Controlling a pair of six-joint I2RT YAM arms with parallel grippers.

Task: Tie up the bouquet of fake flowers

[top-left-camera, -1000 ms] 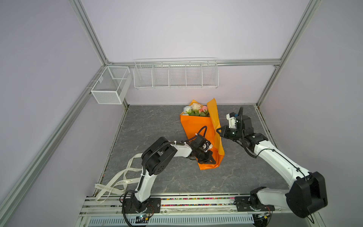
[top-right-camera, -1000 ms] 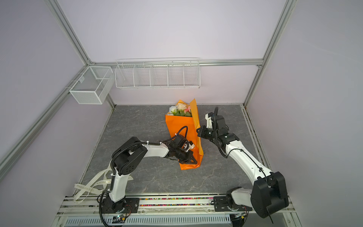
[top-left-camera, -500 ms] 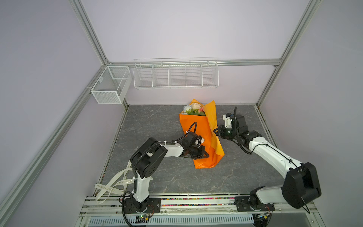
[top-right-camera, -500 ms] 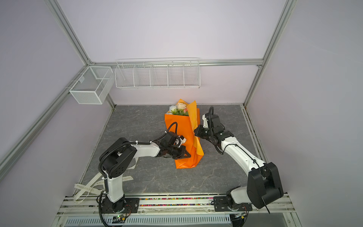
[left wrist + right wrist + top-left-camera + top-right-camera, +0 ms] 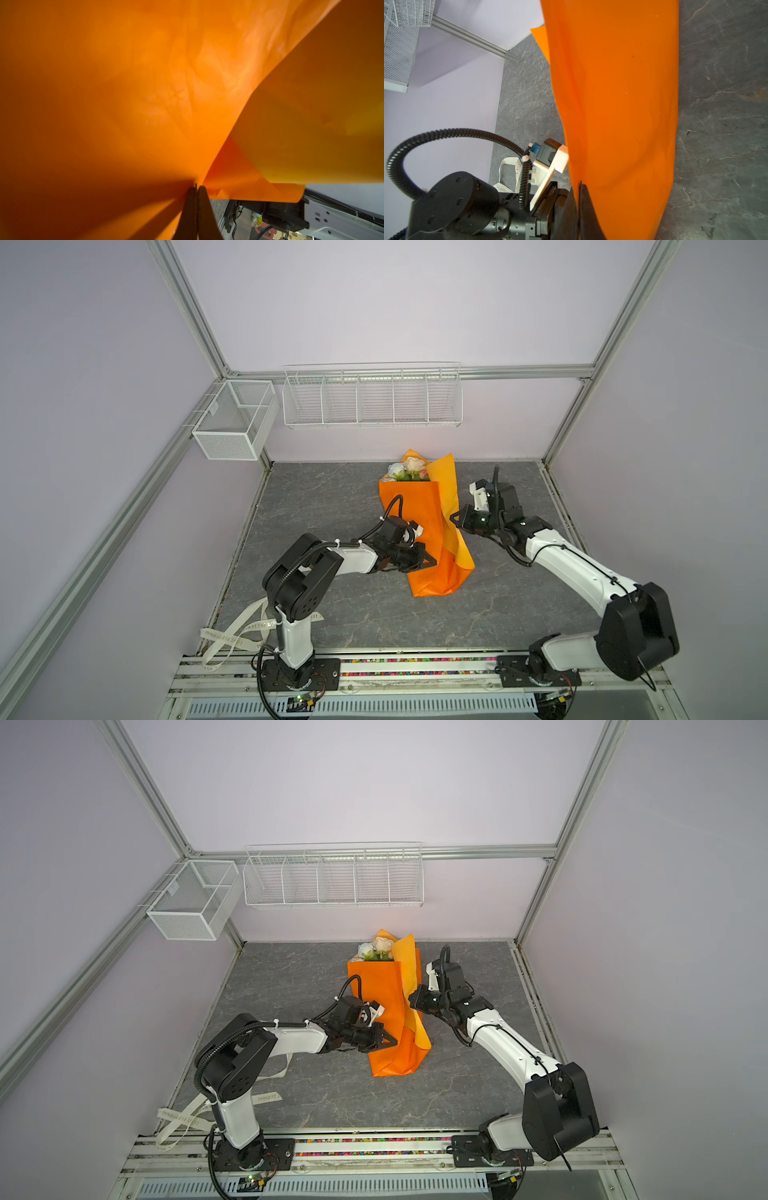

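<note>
Bench [image 5: 332, 497]: grey and marbled, boxed in by pale lilac walls and aluminium posts; white wire baskets [image 5: 372, 400] hung on the walls, well clear of the work.
Bouquet [image 5: 417, 510]: mid-bench, towards the back wall, lengthwise, near end down on the bench; hard to say whether lifted anywhere else.
Blooms [image 5: 409, 468]: white and cream heads with a little green, peeping out at the far end; stems hidden.
Paper [image 5: 612, 104]: orange, sheathing the whole bunch; one flap across the front, a paler flap standing along the right side, seemingly not yet closed.
Left fingers [image 5: 188, 214]: pressed together, pinching the front flap's edge low near the middle of the wrap.
Right fingers [image 5: 588, 218]: pressed together too, nipping the paper edge on the right side, farther up.
Ribbon [image 5: 232, 635]: cream, lettered, looped at the near-left edge by the left arm's base; well apart from the bouquet, held by nothing.
Done, by the look of it: flowers gathered and wrapped, wrap gripped from both sides.
Left, by the look of it: closing the loose flap, fetching the ribbon, passing it round the narrow end, knotting.
Progress, as a judgement: early to middle; no tying begun.
</note>
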